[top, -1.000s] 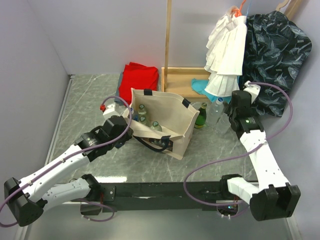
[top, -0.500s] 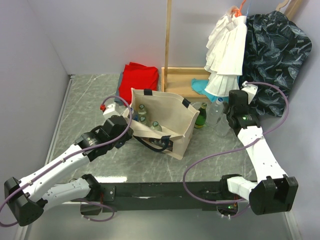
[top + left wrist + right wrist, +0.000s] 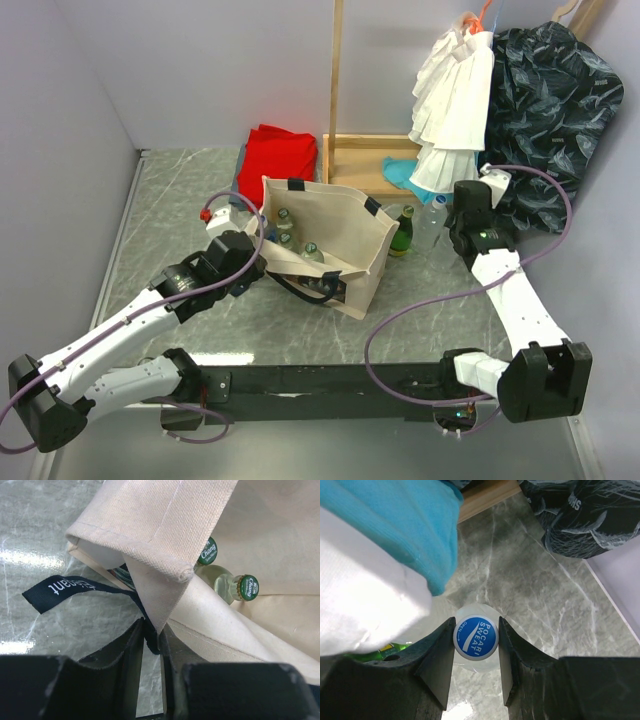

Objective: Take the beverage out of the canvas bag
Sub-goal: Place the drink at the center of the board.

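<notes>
A boxy beige canvas bag [image 3: 352, 238] with dark navy strap handles stands open in the middle of the grey marble table [image 3: 190, 190]. Inside it are small glass bottles with green caps [image 3: 246, 587]. Two caps show in the left wrist view, and a few show from above.

The left gripper [image 3: 150, 632] is at the near left corner of the canvas bag [image 3: 150, 525]. Its jaws are almost closed. They pinch a fold of the bag's edge, and a bit of navy strap [image 3: 65, 589] is in there too.

Just to the right of the bag, out on the table, stands a dark green glass bottle [image 3: 403, 230]. Next to that stands a clear plastic bottle [image 3: 432, 222] with a round blue and white cap [image 3: 476, 638]. The right gripper [image 3: 476, 625] is over a second clear bottle, just to the right of that one. Its jaws are pressed against the cap, one on each side.

A teal cloth [image 3: 405, 525] and white clothes [image 3: 450, 110] hang close behind the bottle. The clothes hang from a wooden stand [image 3: 360, 160]. A dark cloth with a pale pattern [image 3: 545, 110] sits at the far right. A folded red cloth [image 3: 278, 155] lies behind the bag, well apart from both grippers.
</notes>
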Motion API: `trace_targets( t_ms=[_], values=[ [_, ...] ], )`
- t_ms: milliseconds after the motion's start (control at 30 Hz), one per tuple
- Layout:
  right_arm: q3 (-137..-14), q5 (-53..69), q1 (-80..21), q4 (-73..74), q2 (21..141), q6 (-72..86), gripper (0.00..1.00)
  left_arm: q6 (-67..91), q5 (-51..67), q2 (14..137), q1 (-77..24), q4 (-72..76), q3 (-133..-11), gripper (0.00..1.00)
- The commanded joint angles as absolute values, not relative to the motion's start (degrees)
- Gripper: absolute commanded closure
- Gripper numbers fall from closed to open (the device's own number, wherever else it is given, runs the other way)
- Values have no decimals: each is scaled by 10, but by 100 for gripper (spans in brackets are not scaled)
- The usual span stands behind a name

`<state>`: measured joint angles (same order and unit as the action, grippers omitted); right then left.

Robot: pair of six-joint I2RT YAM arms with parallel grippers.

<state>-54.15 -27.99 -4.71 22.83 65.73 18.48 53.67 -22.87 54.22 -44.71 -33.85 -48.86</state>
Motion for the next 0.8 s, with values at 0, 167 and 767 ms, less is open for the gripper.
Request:
trace_targets(
  t_ms=[0,167,767],
  values=[
    [-546,-301,-44,163,646,187,100,530,-222,541,-448,-345,-503,76],
    [-544,-294,-45,163,642,188,100,528,-221,544,-448,-343,-504,76],
    [-532,-301,-57,163,617,198,99,526,-220,545,-448,-341,-506,75]
  ],
)
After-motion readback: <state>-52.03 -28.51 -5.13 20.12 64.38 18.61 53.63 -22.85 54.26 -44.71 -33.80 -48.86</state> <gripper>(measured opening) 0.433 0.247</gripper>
